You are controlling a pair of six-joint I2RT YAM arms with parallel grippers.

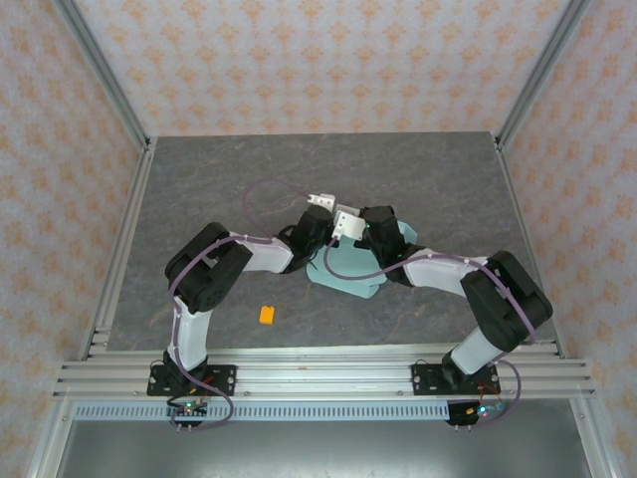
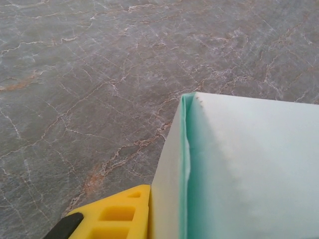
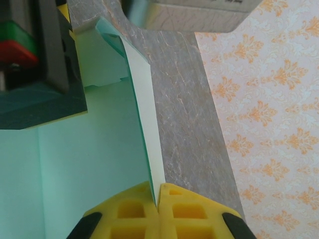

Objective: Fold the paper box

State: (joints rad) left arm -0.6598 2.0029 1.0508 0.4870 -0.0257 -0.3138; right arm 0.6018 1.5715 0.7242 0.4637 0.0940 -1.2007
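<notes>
The paper box [image 1: 353,271] lies near the middle of the grey marbled surface [image 1: 199,189], a little toward the right side, and both arms bend over it from the near edge. It is a pale mint sheet of thin card, partly flat on the surface and partly raised.

In the right wrist view, the two yellow fingers of the right tool [image 3: 158,195] are pressed together. A thin upright panel of the paper box [image 3: 89,169] runs straight into the seam between them, so this tool pinches the edge of the card. To the right of that panel there is bare surface, and then a wall with an orange pattern [image 3: 269,99].

In the left wrist view, one yellow finger [image 2: 117,215] of the left tool [image 2: 153,201] touches the left face of a folded panel of the paper box [image 2: 249,169]. The card hides the other finger, but this tool is closed on the panel.

A small orange block [image 1: 267,315] lies on the surface near the left arm, apart from the card.
</notes>
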